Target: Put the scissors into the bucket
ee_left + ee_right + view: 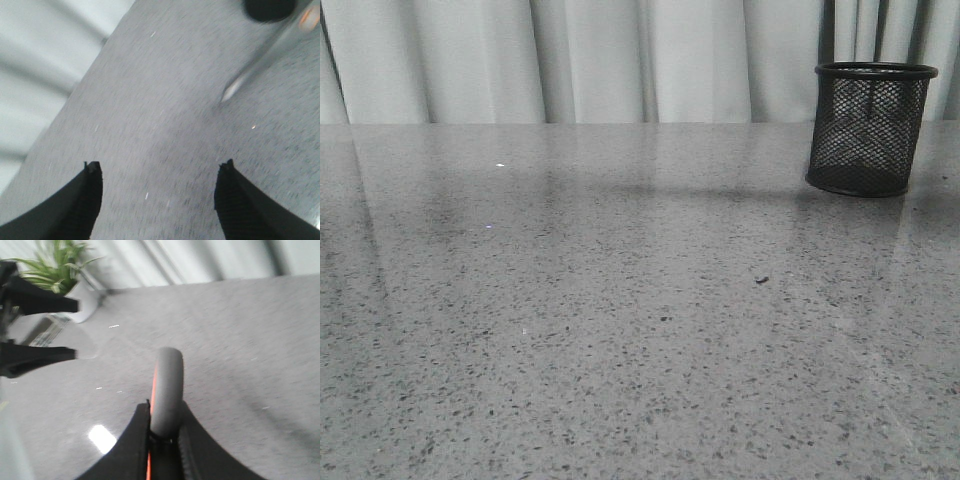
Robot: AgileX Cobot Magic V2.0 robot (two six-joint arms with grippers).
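The bucket [869, 128], a black wire-mesh cup, stands upright at the table's far right in the front view. Neither gripper shows there. My right gripper [165, 412] is shut on the scissors [166, 390]; a grey handle loop with orange lining sticks up between its fingers, and the blades are hidden. My left gripper [160, 167] hangs open over bare table with nothing between its fingers. In the left wrist view the bucket's base [267, 9] shows at the frame edge. Beside it runs a blurred grey streak with an orange spot [260, 65], apparently the scissors.
The grey speckled table [620, 320] ends at pale curtains [620, 60] behind. The right wrist view shows the left arm's open black fingers [45, 302] and a potted plant [60, 267] beyond the table's corner.
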